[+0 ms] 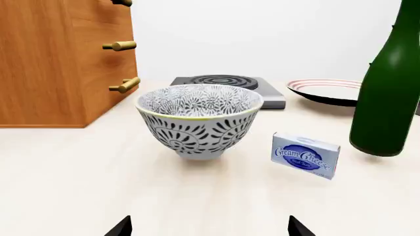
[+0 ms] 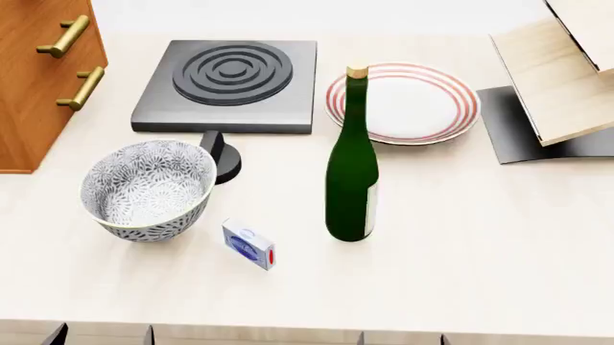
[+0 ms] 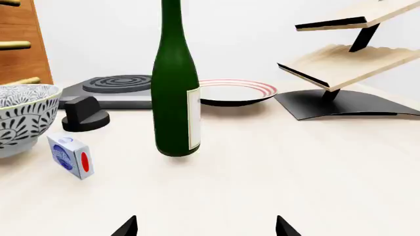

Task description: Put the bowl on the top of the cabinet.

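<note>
Bowl (image 2: 149, 188) sits upright on the desk (image 2: 461, 237), just beside the cabinet (image 2: 39, 79), in front of the hotplate (image 2: 230, 85). Left claw (image 1: 208, 227) spread wide, tips apart, bowl straight ahead of it with a gap, no contact. Right claw (image 3: 204, 227) also wide, empty, facing the bottle (image 3: 176, 83). Cream cheese box (image 2: 249, 244) just beside the bowl.

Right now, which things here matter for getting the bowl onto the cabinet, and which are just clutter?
For the job:
bowl, upright on the table
cabinet, far left

Just lying about:
green bottle
cream cheese box
red-ringed plate
hotplate and its knob
light-wood rack
</note>
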`<state>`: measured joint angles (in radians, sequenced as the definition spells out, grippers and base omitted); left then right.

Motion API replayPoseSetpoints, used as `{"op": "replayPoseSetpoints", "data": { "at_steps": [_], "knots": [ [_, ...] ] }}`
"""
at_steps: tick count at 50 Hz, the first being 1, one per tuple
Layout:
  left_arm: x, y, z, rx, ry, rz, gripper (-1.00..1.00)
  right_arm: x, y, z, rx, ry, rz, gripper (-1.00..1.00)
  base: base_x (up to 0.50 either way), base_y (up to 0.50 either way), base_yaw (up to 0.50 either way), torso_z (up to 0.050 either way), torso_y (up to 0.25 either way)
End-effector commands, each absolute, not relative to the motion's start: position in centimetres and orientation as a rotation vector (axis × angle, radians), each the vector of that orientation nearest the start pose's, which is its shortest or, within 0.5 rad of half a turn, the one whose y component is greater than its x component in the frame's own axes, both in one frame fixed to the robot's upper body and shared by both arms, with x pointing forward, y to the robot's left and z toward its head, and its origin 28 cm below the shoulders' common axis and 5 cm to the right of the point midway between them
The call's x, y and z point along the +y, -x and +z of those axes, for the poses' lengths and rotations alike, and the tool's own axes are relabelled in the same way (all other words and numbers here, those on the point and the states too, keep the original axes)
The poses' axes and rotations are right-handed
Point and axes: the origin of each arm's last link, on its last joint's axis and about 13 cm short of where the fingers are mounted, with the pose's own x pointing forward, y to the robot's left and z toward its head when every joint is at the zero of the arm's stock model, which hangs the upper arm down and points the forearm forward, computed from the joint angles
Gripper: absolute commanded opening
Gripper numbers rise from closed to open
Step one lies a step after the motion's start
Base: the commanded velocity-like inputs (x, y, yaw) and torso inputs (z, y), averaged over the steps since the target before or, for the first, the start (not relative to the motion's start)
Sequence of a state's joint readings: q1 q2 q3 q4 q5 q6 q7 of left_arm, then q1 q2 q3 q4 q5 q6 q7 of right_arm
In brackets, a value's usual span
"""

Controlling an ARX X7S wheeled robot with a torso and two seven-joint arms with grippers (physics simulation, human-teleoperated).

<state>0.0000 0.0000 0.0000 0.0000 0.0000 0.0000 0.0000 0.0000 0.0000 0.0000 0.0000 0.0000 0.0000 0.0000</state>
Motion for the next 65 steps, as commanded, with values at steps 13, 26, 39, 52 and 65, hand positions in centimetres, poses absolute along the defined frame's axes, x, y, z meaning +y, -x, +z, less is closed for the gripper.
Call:
{"op": "replayPoseSetpoints", "data": {
  "at_steps": [13,26,39,52,65],
  "knots": [
    [20.4,-21.1,1.1,0.008,-0.004,-0.002,1.0,-9.8,-21.2,1.7,-0.024,0.037,-0.027,1.0,0.0,0.0,0.0,0.0,0.0],
    [20.3,-21.3,4.2,-0.06,-0.042,-0.005,1.0,-9.5,-20.9,4.9,-0.089,0.09,-0.012,1.0,0.0,0.0,0.0,0.0,0.0],
    [20.3,-21.5,9.1,-0.182,-0.08,-0.002,1.0,-9.7,-20.9,10.6,-0.234,0.11,0.007,1.0,0.0,0.0,0.0,0.0,0.0],
    [20.2,-21.4,9.8,-0.204,-0.089,-0.002,1.0,-9.9,-21.1,11.0,-0.254,0.099,-0.009,1.0,0.0,0.0,0.0,0.0,0.0],
    [20.2,-21.3,9.7,-0.205,-0.089,0.002,1.0,-10.2,-21.3,10.4,-0.248,0.027,0.035,1.0,0.0,0.07,0.0,0.0,0.0]
  ]
}}
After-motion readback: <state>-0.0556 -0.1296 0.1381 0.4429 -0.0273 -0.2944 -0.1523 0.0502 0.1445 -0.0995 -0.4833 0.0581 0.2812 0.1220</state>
